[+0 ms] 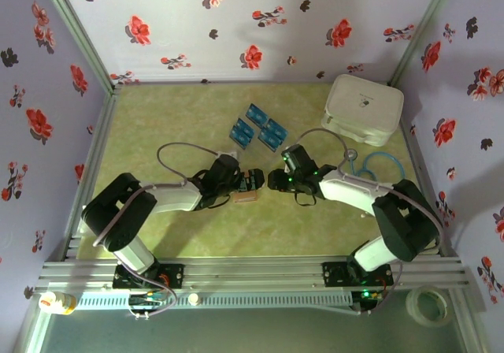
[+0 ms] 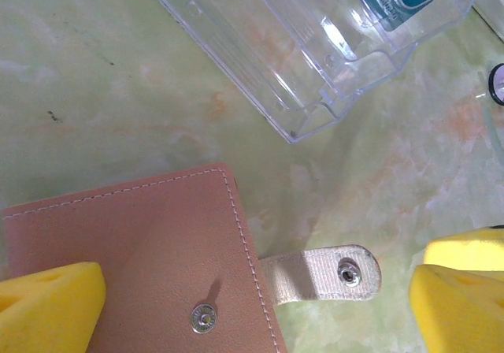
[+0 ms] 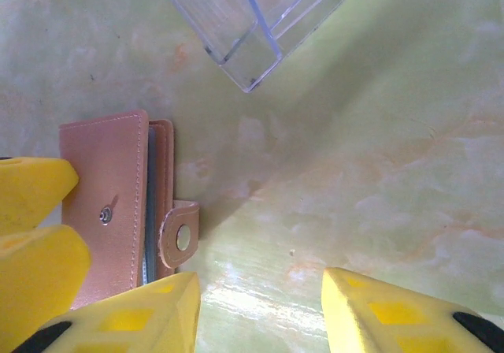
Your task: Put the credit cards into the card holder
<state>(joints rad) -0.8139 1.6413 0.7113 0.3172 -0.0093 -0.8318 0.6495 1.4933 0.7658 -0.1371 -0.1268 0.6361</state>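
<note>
**Toward the near edge of the tabletop (image 1: 157, 132), between both claws: card holder (image 1: 245, 197) unfastened, credit cards (image 1: 260, 127) well apart**

Directly beneath the left gripper (image 2: 258, 286), jaws spread full wide and straddling without clamping: the card holder, flat on the surface. Just beside it, on the strap side: the right gripper (image 3: 260, 290), jaws partly parted over bare surface, grasping nothing. Nearer of the two, by judgement: the left.

Folded but not snapped. Oblong, so a clear long axis. Fold away from the right gripper, opening edge and strap tab (image 2: 323, 274) toward it. Tan, matte, leather-like, with pale stitching along the rim. Metal snap stud (image 2: 203, 317) on the cover, its mate on the woven-backed tab. Thin bluish edge between the leaves, seen from the right wrist; possibly a card, too slim to say.

Toward the far edge, around its middle: the credit cards, thin, stiff, blue with lighter markings, in a loose cluster. Near the holder, on that same side: clear hard plastic tray (image 2: 299, 53), sharp-cornered and glossy, something blue inside. Likely need for either claw: a reach away from the arm bases, past the holder.
</note>
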